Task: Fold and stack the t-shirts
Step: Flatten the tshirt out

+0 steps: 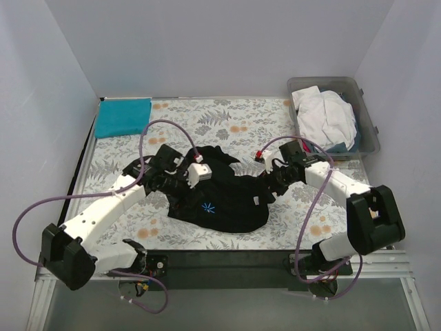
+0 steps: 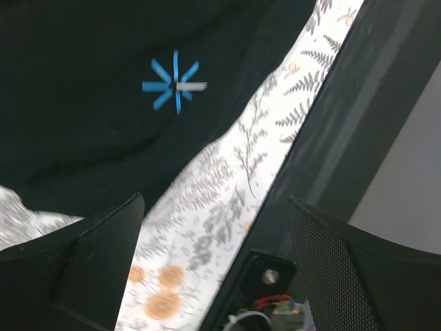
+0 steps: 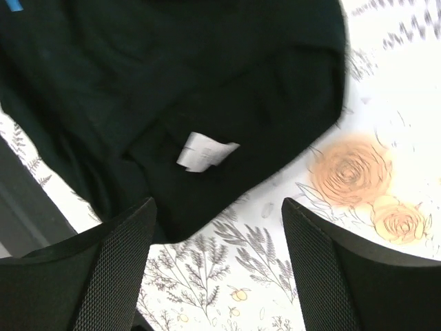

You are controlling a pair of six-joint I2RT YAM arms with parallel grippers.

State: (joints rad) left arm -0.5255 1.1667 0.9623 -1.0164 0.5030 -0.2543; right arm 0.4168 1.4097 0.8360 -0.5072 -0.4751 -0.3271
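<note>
The black t-shirt [image 1: 224, 196] lies crumpled in the middle of the floral cloth, with a blue star print [image 1: 208, 208] facing up. The print also shows in the left wrist view [image 2: 173, 86]. A white label [image 3: 204, 151] on the shirt shows in the right wrist view. My left gripper [image 1: 185, 181] is open and empty at the shirt's left edge [image 2: 83, 138]. My right gripper [image 1: 272, 181] is open and empty at the shirt's right edge [image 3: 207, 83]. A teal-blue t-shirt [image 1: 122, 116] lies folded at the far left corner. A white t-shirt [image 1: 324, 117] is bundled in the tub.
A clear grey plastic tub [image 1: 368, 121] stands at the far right and holds the white cloth over something blue. The floral table cloth [image 1: 234, 124] covers the table. A black bar [image 1: 227, 261] runs along the near edge. White walls close in three sides.
</note>
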